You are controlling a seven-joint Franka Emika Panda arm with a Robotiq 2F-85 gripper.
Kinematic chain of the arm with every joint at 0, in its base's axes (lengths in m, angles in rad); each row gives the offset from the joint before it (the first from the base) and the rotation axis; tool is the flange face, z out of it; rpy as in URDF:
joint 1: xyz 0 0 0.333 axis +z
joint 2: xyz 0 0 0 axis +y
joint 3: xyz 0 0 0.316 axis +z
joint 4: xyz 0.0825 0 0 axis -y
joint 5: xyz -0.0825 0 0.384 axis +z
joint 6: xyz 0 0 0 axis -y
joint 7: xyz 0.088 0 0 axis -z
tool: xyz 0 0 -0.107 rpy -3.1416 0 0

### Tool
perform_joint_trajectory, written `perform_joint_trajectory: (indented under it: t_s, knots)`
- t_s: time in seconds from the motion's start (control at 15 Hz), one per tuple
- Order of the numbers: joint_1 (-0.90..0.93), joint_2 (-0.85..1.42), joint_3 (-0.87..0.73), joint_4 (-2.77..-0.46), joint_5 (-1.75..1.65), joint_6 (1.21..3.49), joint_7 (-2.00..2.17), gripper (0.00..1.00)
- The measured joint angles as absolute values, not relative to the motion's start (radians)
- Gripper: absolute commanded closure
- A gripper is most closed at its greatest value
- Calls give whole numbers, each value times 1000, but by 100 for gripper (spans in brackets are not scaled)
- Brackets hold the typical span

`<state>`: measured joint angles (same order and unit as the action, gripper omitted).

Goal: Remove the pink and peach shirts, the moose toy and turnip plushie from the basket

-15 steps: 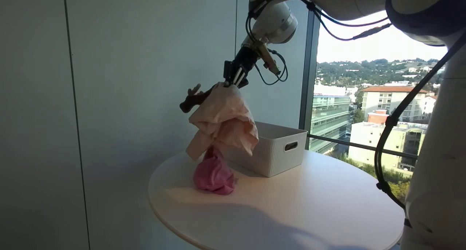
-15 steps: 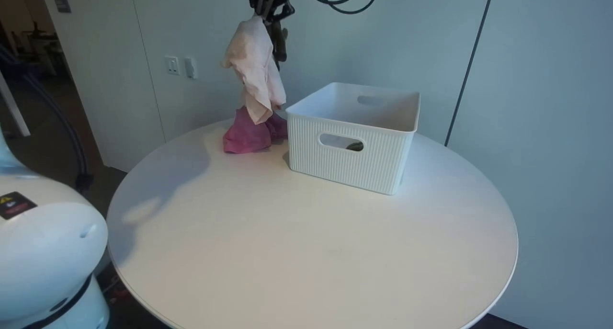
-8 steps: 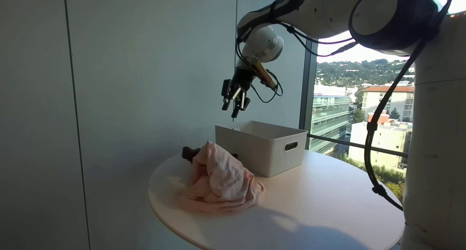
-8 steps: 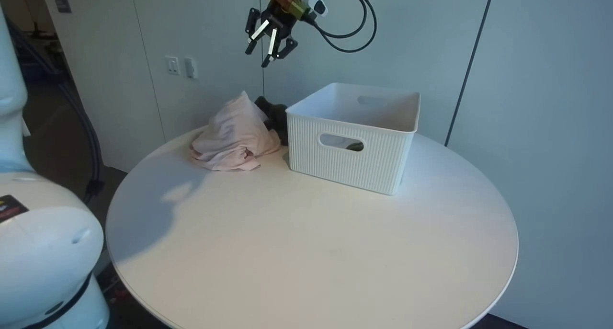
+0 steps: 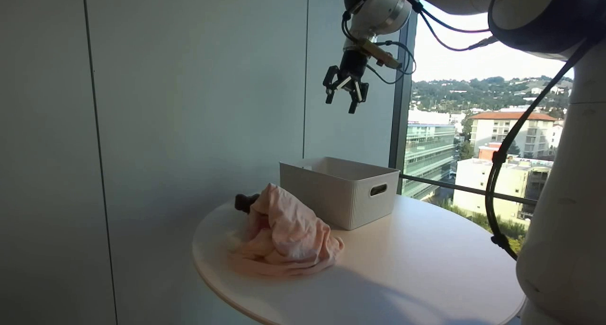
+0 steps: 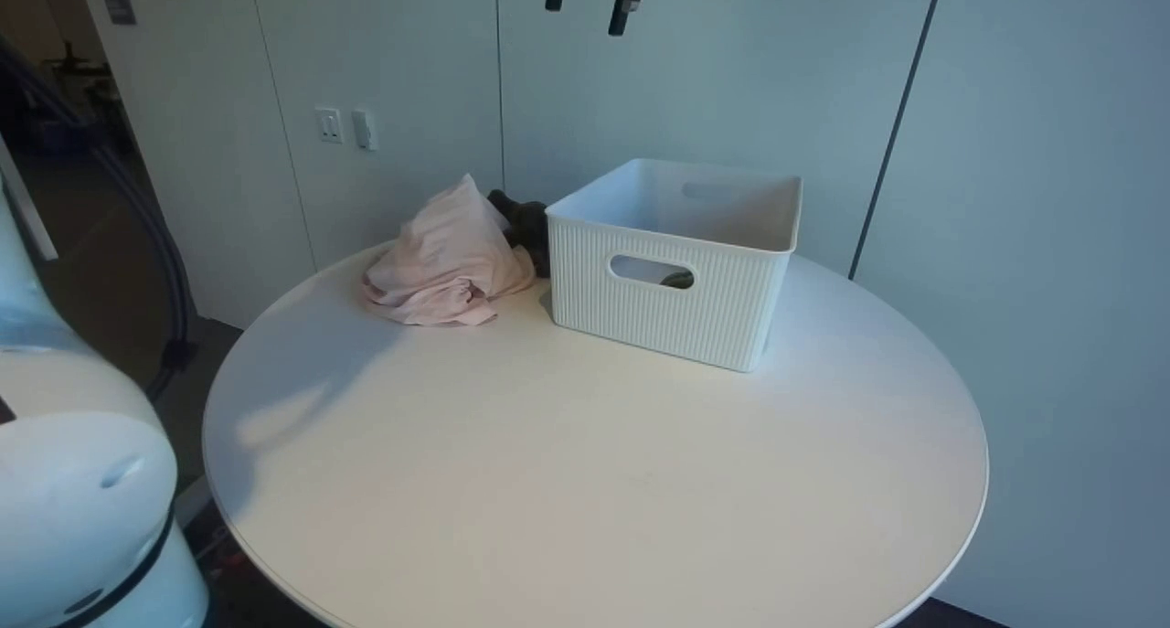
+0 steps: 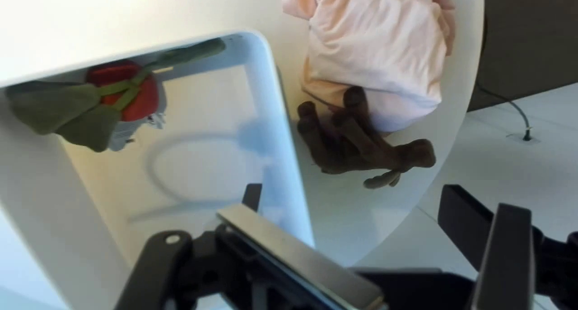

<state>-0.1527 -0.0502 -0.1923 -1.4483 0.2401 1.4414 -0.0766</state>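
Note:
The white basket stands on the round table in both exterior views. Inside it, in the wrist view, lies the turnip plushie, red with green leaves, against one wall. The peach shirt is heaped on the table beside the basket. Touching that heap, the dark brown moose toy rests on the table between cloth and basket wall. The pink shirt is hidden, apart from perhaps a faint pink trace among the moose's legs. High above the basket, my gripper is open and holds nothing; its fingers stand wide apart.
The table has a rounded edge, and the moose and peach cloth lie fairly near it. A wall rises behind the table. The basket's rim stands up between its inside and the moose.
My gripper has opened and let go of the peach shirt and moose toy, which dropped onto the table where the pink shirt showed. Afterwards it rose and shifted over toward the basket.

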Motion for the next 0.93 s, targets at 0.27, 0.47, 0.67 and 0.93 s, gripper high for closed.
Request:
perform_joint_trajectory:
  t_s: [0.27, 0.47, 0.67, 0.93]
  knots:
    - [-181, -27, -202, -1478, 94, 1522, 30, 0]
    - [-183, 34, -202, -1508, 39, 1571, 120, 0]
    - [-189, 91, -203, -1539, 39, 1568, 181, 0]
    - [-195, 118, -205, -1615, 39, 1566, 242, 0]
